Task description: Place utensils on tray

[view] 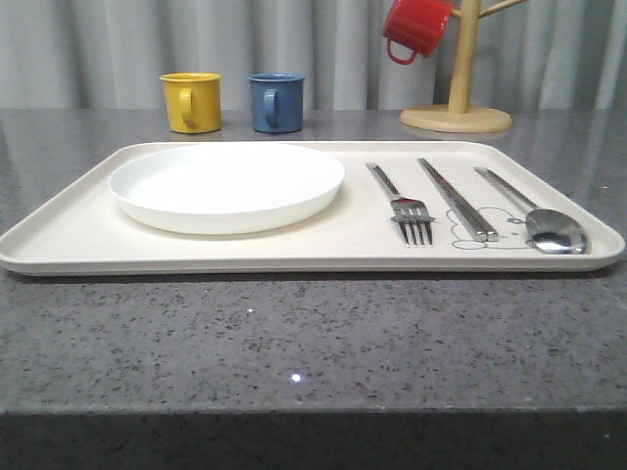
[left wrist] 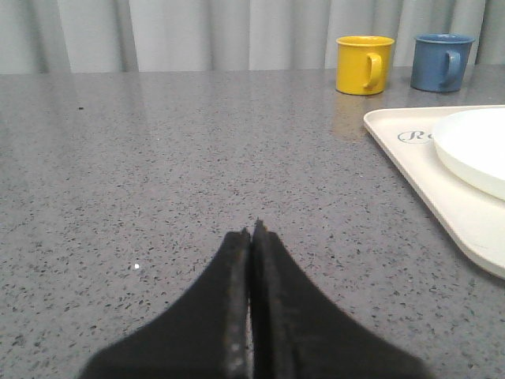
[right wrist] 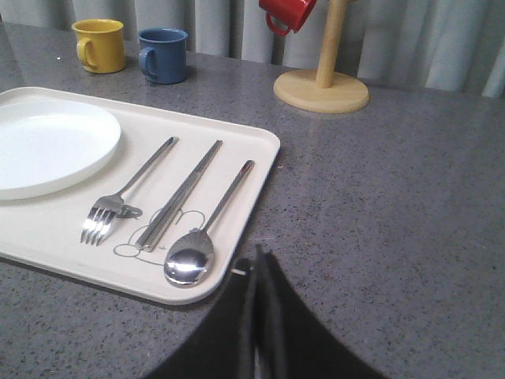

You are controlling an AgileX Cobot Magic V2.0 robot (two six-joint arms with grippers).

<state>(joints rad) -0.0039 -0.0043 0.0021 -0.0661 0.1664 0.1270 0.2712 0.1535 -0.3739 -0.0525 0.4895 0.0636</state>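
Note:
The cream tray [view: 78,233] [right wrist: 237,130] [left wrist: 410,162] lies on the grey table. On it rest the white plate [view: 225,184] [right wrist: 47,146] [left wrist: 473,146] at the left, then the fork [view: 404,208] [right wrist: 118,201], the chopsticks [view: 456,201] [right wrist: 177,197] and the spoon [view: 549,227] [right wrist: 193,257] side by side at the right. My left gripper [left wrist: 254,229] is shut with nothing in it, over bare table to the left of the tray. My right gripper [right wrist: 259,257] is shut and empty, just off the tray's right front corner, near the spoon's bowl.
A yellow mug [view: 191,102] [left wrist: 364,64] [right wrist: 100,45] and a blue mug [view: 276,102] [left wrist: 442,61] [right wrist: 164,54] stand behind the tray. A red mug [view: 416,26] [right wrist: 286,12] hangs on a wooden mug tree [view: 457,113] [right wrist: 322,87] at the back right. Curtains close off the back.

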